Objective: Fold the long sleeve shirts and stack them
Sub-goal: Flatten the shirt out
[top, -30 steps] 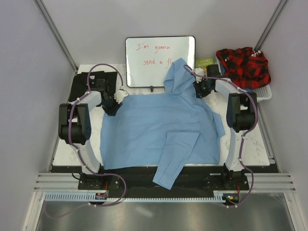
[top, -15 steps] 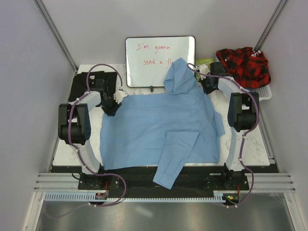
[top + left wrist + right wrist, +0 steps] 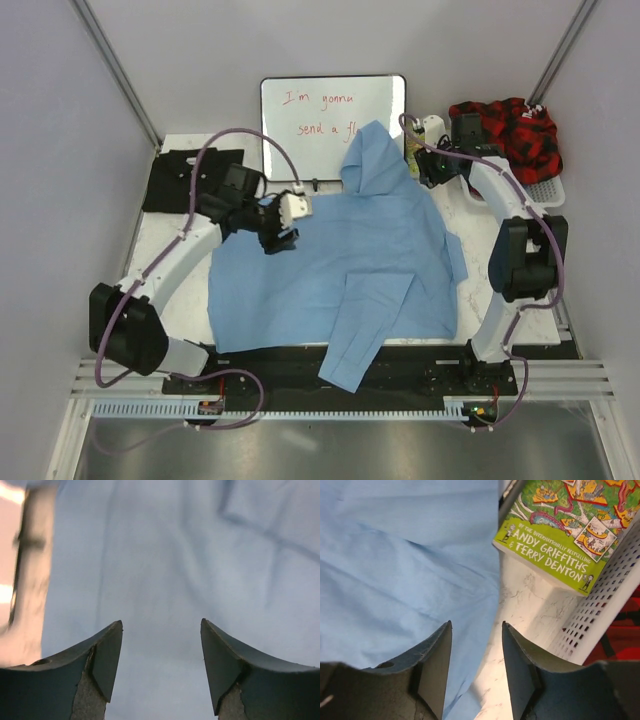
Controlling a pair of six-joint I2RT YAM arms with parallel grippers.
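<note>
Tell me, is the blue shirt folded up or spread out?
Mostly spread out. The blue shirt lies flat across the table, one sleeve laid over its front, another part reaching up over the whiteboard.

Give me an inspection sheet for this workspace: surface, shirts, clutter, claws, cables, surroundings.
Surface: white marbled table, mostly covered by cloth.
Job's things: light blue shirt spread flat, one sleeve folded across it and overhanging the near edge; black shirt at the far left corner, not stacked.
Clutter: whiteboard with red writing; green book; white basket holding a red plaid garment.
Claws: left claw open over the blue shirt; right claw open at the shirt's edge; both hold nothing.
Cables: purple cables loop along both arms, no snag seen.
Surroundings: plain grey walls.
</note>
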